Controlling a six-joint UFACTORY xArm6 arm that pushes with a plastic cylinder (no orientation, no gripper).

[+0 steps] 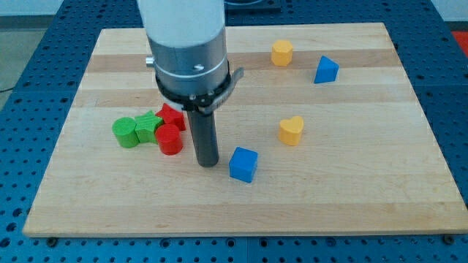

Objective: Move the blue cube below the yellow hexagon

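Note:
The blue cube [243, 164] lies on the wooden board [351, 197] a little below centre. The yellow hexagon [281, 52] sits near the view's top, right of centre. My tip [208, 162] rests on the board just left of the blue cube, with a small gap between them. The rod hangs from the large grey and white arm body [188, 51] at the view's top.
A blue triangular block [326, 70] lies right of the yellow hexagon. A yellow heart [291, 130] sits up and right of the blue cube. Left of my tip is a cluster: red cylinder [169, 139], a second red block [173, 117], green star [148, 126], green cylinder [126, 132].

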